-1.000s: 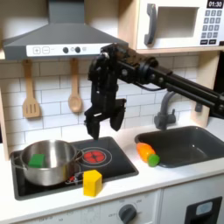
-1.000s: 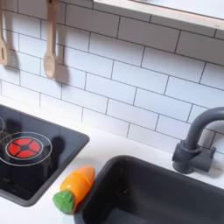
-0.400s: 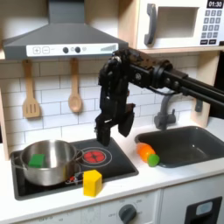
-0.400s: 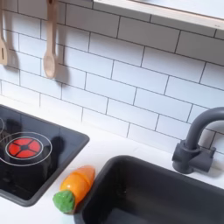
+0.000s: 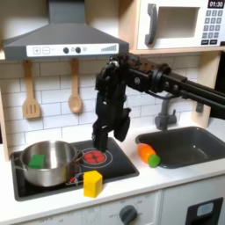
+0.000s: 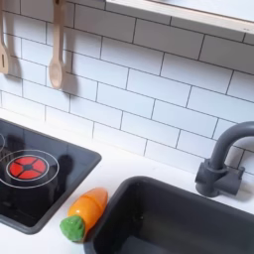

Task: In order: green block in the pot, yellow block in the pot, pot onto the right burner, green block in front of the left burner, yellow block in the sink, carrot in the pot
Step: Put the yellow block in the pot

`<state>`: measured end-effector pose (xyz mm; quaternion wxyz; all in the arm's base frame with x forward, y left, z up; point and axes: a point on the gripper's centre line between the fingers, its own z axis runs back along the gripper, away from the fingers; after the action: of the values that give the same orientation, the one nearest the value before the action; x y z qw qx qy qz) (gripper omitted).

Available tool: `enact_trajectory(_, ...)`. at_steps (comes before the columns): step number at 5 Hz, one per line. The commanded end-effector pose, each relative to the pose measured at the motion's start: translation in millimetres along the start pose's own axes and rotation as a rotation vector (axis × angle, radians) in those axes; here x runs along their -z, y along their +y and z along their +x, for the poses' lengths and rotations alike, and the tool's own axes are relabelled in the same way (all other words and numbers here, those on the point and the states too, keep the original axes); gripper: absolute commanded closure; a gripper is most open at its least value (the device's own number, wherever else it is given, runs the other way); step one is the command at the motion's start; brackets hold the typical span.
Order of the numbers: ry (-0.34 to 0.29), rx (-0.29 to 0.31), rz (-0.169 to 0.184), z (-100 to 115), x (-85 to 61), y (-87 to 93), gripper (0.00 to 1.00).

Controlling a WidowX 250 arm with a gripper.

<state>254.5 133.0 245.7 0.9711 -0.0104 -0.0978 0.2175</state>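
Green block: you'll find the green block [image 5: 36, 161] lying inside the pot [image 5: 53, 153], against the wall on the first exterior view's left.
Pot: the steel pot sits on the burner at the first exterior view's left, upright on the black cooktop [image 5: 123, 166].
Yellow block: your yellow block [image 5: 92, 183] stands on the counter just in front of the cooktop, just outside the pot on its right in the first exterior view, not touching it as far as you can see.
Carrot: the carrot [image 5: 149, 155] [image 6: 83, 213] lies on the white counter [image 6: 139, 155] between the cooktop and the sink [image 5: 200, 157] [image 6: 179, 228], its green end toward the front in both exterior views.
Gripper: your gripper [image 5: 112, 138] hangs fingers down above the red-ringed burner [image 5: 92, 157] [image 6: 27, 167], beside the pot and above the yellow block. The two fingers stand spread apart with nothing between them and touching nothing.
Arm: the black arm reaches in from the first exterior view's right, passing over the sink area and in front of the tiled wall.
Around: two wooden utensils hang on the tiles, a slotted spatula [image 5: 31, 91] [image 6: 3, 45] and a spoon [image 5: 76, 88] [image 6: 58, 52]. A dark faucet [image 5: 163, 110] [image 6: 224, 159] stands behind the sink. A range hood [image 5: 63, 37] hangs over the cooktop and a microwave [image 5: 183, 21] sits high at the first exterior view's right.
In the way: the pot's rim rises beside the yellow block on the first exterior view's left; the carrot lies well apart from it.
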Motion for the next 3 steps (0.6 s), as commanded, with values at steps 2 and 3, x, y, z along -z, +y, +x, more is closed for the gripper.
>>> enact_trajectory(2, 0.007, -0.057, 0.031, -5.2, 14.8, 10.7, 0.00)
enact_trajectory(3, 0.015, -0.044, 0.034, -6.3, 26.0, 7.7, 0.00)
